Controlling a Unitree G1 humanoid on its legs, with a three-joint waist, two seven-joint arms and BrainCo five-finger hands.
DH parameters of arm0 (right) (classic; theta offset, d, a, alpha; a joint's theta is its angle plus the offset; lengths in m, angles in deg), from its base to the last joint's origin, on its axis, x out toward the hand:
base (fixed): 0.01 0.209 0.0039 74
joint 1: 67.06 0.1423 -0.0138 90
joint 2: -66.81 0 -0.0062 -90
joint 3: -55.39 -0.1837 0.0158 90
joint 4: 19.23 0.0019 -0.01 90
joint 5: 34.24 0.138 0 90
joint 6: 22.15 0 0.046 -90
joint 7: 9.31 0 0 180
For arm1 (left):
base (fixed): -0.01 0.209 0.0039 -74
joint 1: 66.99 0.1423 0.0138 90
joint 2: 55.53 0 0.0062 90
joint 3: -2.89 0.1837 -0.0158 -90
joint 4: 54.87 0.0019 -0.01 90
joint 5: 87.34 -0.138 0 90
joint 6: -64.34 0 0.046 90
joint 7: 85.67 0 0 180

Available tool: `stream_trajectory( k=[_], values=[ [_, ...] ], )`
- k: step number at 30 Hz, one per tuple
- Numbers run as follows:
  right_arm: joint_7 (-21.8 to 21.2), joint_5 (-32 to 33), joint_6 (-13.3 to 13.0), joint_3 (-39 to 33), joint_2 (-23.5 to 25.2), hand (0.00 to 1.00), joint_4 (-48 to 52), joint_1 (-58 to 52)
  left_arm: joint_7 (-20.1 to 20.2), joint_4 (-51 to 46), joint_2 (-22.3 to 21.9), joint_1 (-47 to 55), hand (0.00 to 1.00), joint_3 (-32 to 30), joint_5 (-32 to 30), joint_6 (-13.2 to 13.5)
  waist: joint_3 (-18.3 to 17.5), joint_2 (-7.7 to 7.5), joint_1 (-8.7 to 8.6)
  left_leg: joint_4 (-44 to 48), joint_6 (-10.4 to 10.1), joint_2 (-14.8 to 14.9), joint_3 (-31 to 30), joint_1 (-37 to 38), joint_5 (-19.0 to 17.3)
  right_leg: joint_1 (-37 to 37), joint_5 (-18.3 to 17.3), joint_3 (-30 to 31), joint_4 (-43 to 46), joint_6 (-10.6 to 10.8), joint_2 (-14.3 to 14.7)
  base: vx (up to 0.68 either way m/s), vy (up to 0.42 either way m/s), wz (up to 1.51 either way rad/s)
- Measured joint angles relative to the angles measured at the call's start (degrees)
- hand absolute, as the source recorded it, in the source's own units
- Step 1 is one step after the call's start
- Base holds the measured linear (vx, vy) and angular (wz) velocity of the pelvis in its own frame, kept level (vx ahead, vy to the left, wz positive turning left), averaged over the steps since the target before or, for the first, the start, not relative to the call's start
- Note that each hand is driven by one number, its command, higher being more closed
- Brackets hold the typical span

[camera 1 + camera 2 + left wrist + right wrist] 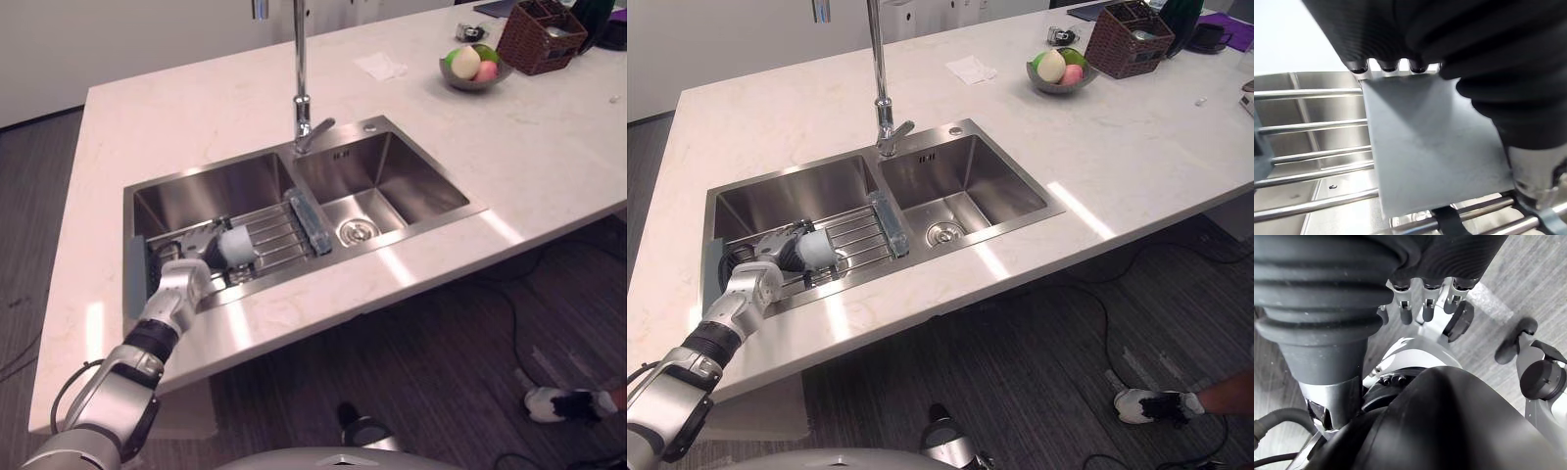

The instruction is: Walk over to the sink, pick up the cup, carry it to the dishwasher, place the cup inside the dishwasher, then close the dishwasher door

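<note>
**A:** What's closest?
**B:** Your left hand [181, 282], low at the near left. It reaches over the counter [176, 117] edge into the left basin of the sink [411, 186]. Its fingers lie over the cup [238, 245] and the thumb is on the other side, but you don't have the cup clasped yet.
**A:** And how does the cup lie?
**B:** It is on its side on the wire rack [279, 233] that spans the left basin, with its pale end towards the divider. You get that from the eye views. The left wrist view adds the cup's grey wall close to your palm, with rack bars running beneath it.
**A:** The other hand?
**B:** The right wrist view has your right hand [1403, 306] hanging above the grey floor [1533, 269]. Its fingers are loose and nearly straight, and it holds nothing.
**A:** Further back?
**B:** The tall tap [300, 78] stands behind the divider. Beyond it on the counter are a white napkin [380, 67], a bowl [477, 86] of fruit and a dark wicker basket [539, 44] at the far right corner.
</note>
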Motion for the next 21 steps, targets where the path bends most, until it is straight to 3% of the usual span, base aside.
stream_trajectory(
  k=[13,21],
  values=[
    [-0.01,-2.06,0.22,-0.32,-0.24,0.0,0.0,0.23,3.14,3.27,-0.89,-1.3,1.0,-0.04,0.89,-0.97,-0.41,0.63,-0.97,-0.03,-0.04,-0.04,1.45,0.37,-0.5,0.19,0.31,1.31,-0.71,0.17,0.15,-0.01,-0.022,-0.05],
    [-0.01,-2.15,0.34,-0.27,-0.36,0.0,-0.01,0.38,-1.99,4.11,-1.15,-1.05,1.0,-0.12,4.01,1.35,-0.25,0.38,-0.72,-0.01,-0.02,-0.05,0.84,0.33,-0.47,0.24,0.3,0.69,-0.72,0.17,0.02,-0.01,-0.03,0.03]
  ],
)
